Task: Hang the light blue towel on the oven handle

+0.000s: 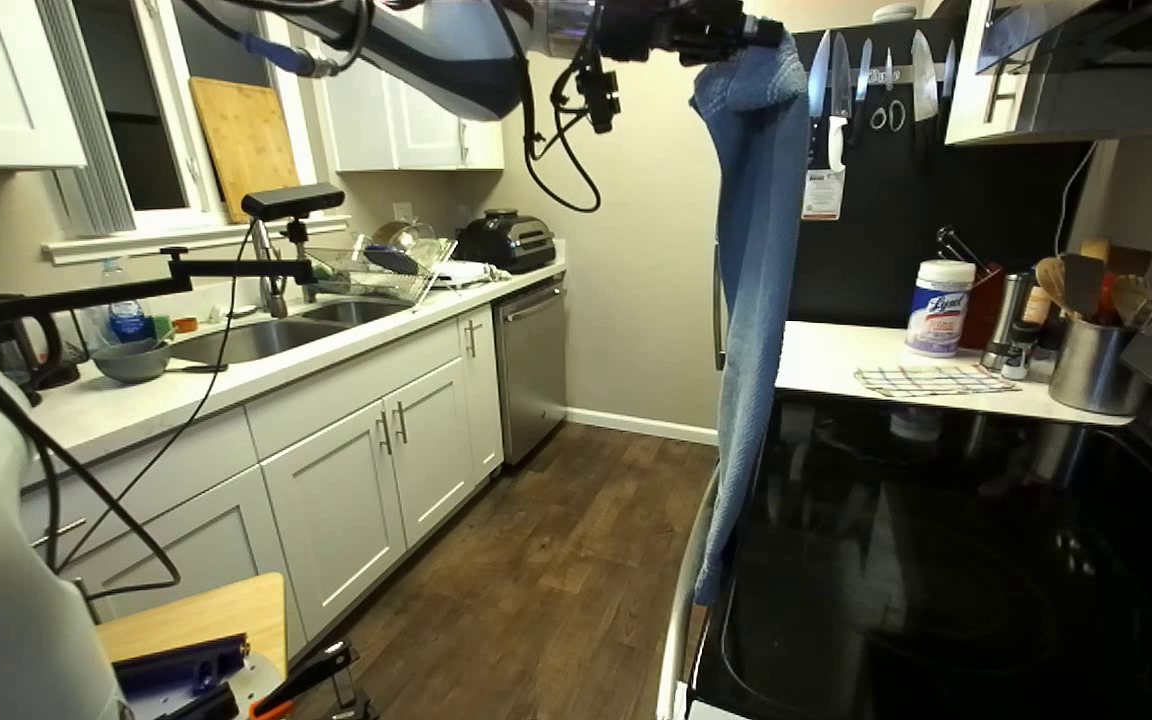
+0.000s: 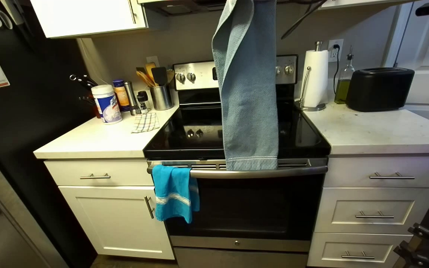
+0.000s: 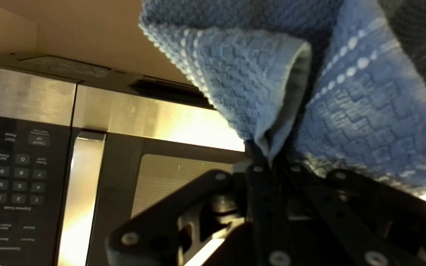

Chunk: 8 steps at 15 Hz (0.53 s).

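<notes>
Wrist view shows the gripper (image 3: 266,155) pinching a fold of the light blue towel (image 3: 240,74). In both exterior views it hangs lengthwise, its lower end right by the oven handle (image 2: 253,174); whether they touch cannot be told. A bright blue towel (image 2: 173,191) drapes near one end of the oven handle.

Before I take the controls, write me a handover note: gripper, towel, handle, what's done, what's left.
Gripper: shut on one end of the light blue towel.
Towel: hangs lengthwise from the grip; its lower edge overlaps the oven handle in an exterior view, but whether it touches is unclear.
Handle: a brighter blue cloth hangs near one end of it.
Done: towel gripped and held up.
Left: drape it over the handle, release, back away. I'd probably aim for the stretch of bar beside the brighter cloth.
</notes>
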Each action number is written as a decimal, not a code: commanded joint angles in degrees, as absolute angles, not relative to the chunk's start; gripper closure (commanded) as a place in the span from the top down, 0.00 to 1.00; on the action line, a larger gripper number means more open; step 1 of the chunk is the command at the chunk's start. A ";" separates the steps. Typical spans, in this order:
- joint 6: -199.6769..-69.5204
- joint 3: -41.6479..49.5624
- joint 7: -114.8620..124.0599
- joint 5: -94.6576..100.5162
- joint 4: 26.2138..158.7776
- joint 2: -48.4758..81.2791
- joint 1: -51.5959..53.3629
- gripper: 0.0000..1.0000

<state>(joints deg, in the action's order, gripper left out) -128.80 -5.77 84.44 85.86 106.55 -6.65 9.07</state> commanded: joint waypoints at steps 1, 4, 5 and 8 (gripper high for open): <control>-133.68 -5.43 83.89 85.50 106.77 -5.33 7.77 0.01; -137.21 -5.08 83.98 85.15 106.64 -3.50 7.35 0.01; -138.40 -5.00 83.97 84.90 106.49 -2.72 7.27 0.01; -141.13 -5.11 84.03 83.87 106.68 -0.60 7.39 0.01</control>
